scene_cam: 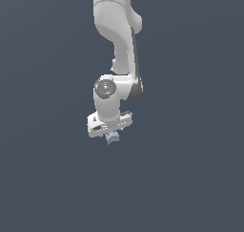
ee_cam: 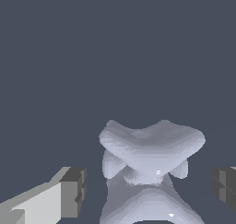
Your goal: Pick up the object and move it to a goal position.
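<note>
So the object [ee_cam: 150, 147], a pale bluish-grey lumpy little thing, sits right between the gripper [ee_cam: 150, 191] fingers in the wrist view, with a clear gap to each dark pad [ee_cam: 73, 191], so the jaws are spread wide, not pinching it. From the exterior view it pokes out just under the white gripper [scene_cam: 112, 134], against the plain dark grey background [scene_cam: 47, 178].

Plain, even slate-grey backdrop [scene_cam: 43, 178] all around, flat and softly lit.
</note>
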